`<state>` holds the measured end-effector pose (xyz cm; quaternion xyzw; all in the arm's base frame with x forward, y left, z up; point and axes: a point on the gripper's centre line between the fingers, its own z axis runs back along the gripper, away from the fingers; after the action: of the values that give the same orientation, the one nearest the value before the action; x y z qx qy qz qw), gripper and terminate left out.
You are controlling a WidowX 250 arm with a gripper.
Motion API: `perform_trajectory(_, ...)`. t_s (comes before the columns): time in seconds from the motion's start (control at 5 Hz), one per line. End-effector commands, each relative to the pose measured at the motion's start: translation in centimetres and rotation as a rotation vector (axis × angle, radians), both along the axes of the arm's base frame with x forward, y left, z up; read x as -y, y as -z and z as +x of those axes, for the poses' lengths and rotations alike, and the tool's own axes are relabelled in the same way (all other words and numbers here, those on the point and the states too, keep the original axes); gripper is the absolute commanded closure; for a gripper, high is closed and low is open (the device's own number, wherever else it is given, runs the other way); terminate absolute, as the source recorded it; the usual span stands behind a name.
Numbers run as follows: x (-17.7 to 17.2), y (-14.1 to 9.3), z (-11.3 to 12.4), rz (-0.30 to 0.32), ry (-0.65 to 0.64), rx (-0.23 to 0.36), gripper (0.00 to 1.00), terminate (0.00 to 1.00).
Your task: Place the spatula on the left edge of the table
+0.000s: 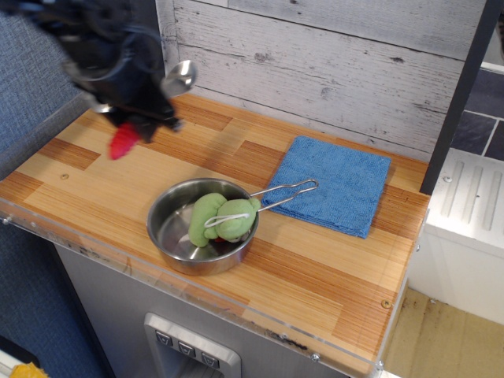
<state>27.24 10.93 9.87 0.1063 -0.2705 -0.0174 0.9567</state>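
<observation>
My black gripper (135, 116) is blurred at the upper left, above the left part of the striped wooden table (94, 185). It is shut on the spatula (124, 142) and holds it in the air. The red ribbed handle sticks out below the fingers toward the lower left. The shiny round silver head (179, 76) shows above and to the right of the gripper. The middle of the spatula is hidden by the fingers.
A steel pan (169, 232) with a wire handle (287, 193) sits at the front middle and holds a green plush toy (222, 217). A blue cloth (335, 183) lies to the right. A grey plank wall stands behind and a blue wall on the left.
</observation>
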Motion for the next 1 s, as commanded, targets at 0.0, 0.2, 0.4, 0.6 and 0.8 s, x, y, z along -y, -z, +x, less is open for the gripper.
perform_trajectory(0.0, -4.6, 0.1, -1.3, 0.142, 0.085, 0.006, 1.0, 0.0)
perform_trajectory(0.2, -6.3, 0.8, -0.2, 0.175, 0.072, -0.009, 1.0, 0.0)
perform_trajectory(0.4, -8.2, 1.9, 0.2, 0.163, 0.004, -0.028, 1.0, 0.0)
perform_trajectory(0.6, -8.9, 3.6, 0.5, 0.126, -0.017, -0.065, 1.0, 0.0)
perform_trajectory(0.8, -8.6, 5.3, 0.7, 0.095, 0.01, -0.124, 1.0, 0.0)
